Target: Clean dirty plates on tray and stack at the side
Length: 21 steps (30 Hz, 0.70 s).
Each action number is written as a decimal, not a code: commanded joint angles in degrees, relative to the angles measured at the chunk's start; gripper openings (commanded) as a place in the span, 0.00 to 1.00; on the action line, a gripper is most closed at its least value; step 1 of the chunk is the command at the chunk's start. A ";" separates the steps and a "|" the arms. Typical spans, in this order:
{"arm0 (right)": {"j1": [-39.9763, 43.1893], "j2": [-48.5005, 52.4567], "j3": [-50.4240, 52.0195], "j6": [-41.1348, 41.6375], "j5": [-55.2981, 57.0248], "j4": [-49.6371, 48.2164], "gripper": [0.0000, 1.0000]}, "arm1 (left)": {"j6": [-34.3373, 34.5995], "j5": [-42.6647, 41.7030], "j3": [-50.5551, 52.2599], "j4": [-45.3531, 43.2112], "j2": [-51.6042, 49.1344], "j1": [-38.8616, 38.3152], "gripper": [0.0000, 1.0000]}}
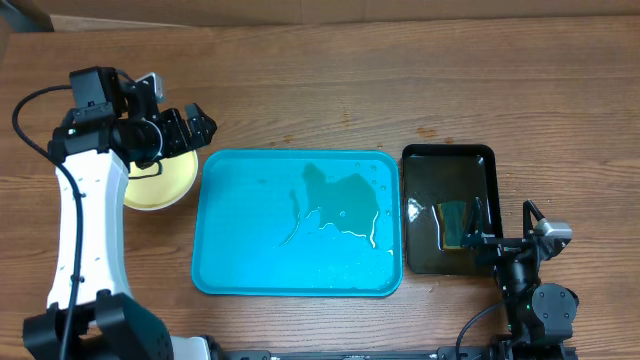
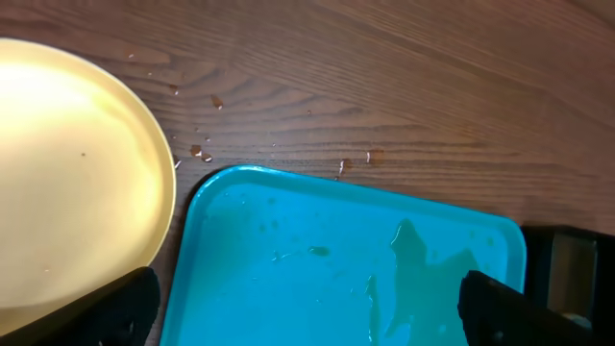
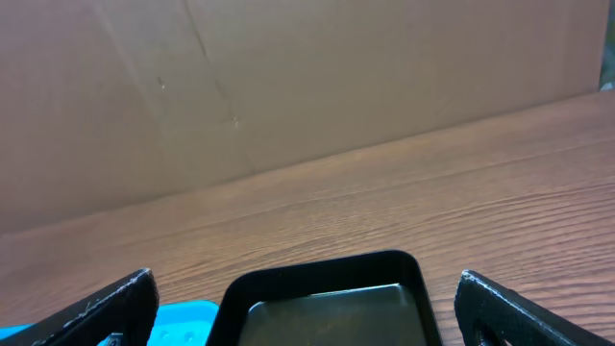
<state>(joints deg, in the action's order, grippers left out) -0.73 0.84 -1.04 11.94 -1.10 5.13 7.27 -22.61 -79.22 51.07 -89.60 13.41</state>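
The turquoise tray [image 1: 250, 230] lies mid-table, wet, with no plates on it. A pale yellow plate [image 1: 160, 185] sits on the table just left of the tray, and no sauce smear shows on it. No white plates show, and I cannot tell if any lie under it. My left gripper [image 1: 198, 127] is open and empty above the plate's far right edge. In the left wrist view the plate [image 2: 67, 183] is at left and the tray [image 2: 336, 259] lies between the open fingers [image 2: 307, 312]. My right gripper [image 1: 487, 240] is open and empty at the near right.
A smaller black tray [image 1: 425, 165] stands right of the turquoise tray and holds a greenish rectangular pad [image 1: 458, 225]. The right wrist view shows the black tray [image 3: 327, 274] between the open fingers [image 3: 307, 308]. Water droplets dot the wood near the plate [image 2: 197, 149].
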 commanded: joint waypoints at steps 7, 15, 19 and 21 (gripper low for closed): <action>0.39 -0.68 0.59 -0.44 -0.09 -0.31 1.00 | -0.90 3.74 -0.66 -0.13 22.03 -5.79 1.00; 0.39 -0.68 0.59 -0.44 -0.09 -0.31 1.00 | -1.51 6.19 4.81 1.20 39.85 -8.20 1.00; 0.39 -0.68 0.59 -0.44 -0.09 -0.31 1.00 | -1.51 7.80 14.05 1.09 48.94 -8.20 1.00; 0.39 -0.68 0.59 -0.44 -0.09 -0.31 1.00 | -1.51 8.07 19.89 -0.79 53.57 -8.20 1.00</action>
<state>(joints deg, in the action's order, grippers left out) -0.73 0.84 -1.04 11.90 -1.13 5.15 6.87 -16.71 -66.54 51.53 -40.64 5.58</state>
